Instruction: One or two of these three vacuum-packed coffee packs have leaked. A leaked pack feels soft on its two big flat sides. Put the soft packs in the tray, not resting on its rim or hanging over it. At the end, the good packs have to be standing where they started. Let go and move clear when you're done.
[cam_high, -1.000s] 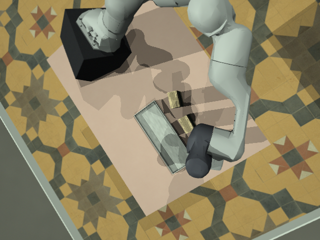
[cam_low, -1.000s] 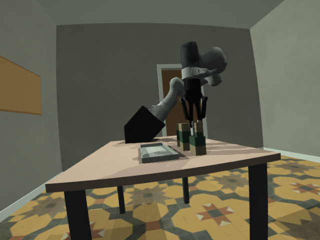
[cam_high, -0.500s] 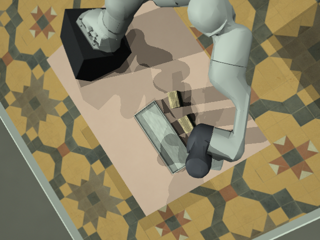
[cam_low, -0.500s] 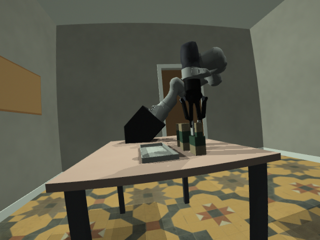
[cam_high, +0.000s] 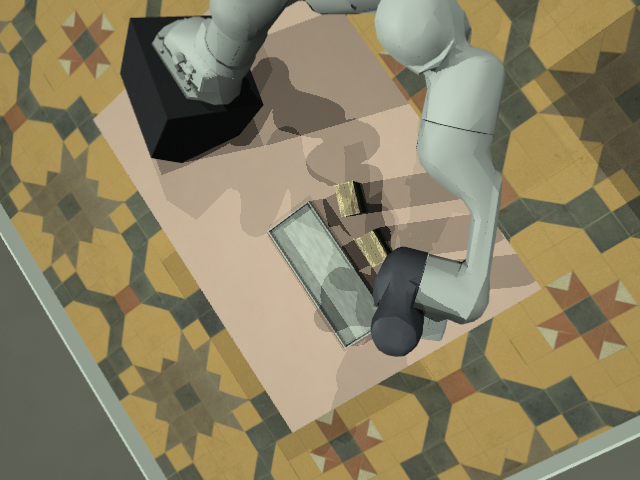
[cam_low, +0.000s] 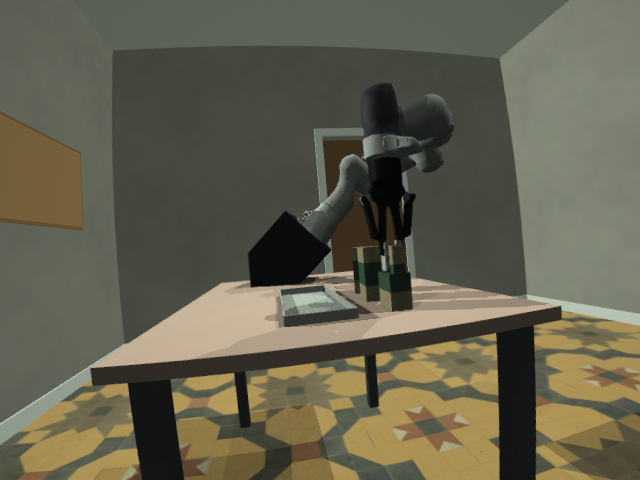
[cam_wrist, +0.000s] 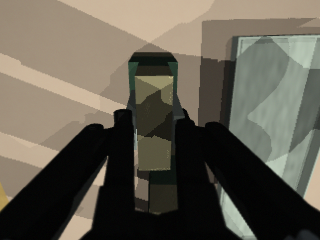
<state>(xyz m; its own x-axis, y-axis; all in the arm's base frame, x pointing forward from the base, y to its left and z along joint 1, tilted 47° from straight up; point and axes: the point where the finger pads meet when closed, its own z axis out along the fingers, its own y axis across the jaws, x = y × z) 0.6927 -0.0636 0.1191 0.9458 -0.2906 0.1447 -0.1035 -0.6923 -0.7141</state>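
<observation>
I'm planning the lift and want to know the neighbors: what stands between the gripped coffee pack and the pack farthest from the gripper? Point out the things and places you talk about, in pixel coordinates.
Another upright pack, the middle pack (cam_high: 371, 248) (cam_low: 369, 273), stands between them, as the exterior view shows.

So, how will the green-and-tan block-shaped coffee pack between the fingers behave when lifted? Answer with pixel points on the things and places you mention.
The green-and-tan pack (cam_low: 395, 295) (cam_wrist: 155, 159) will probably feel floppy: its upper part is squeezed narrower than its base. It may sag below the gripper (cam_low: 391, 254) (cam_wrist: 156, 120), which grips only its upper part. Tall on a small base, it could tip if nudged.
</observation>
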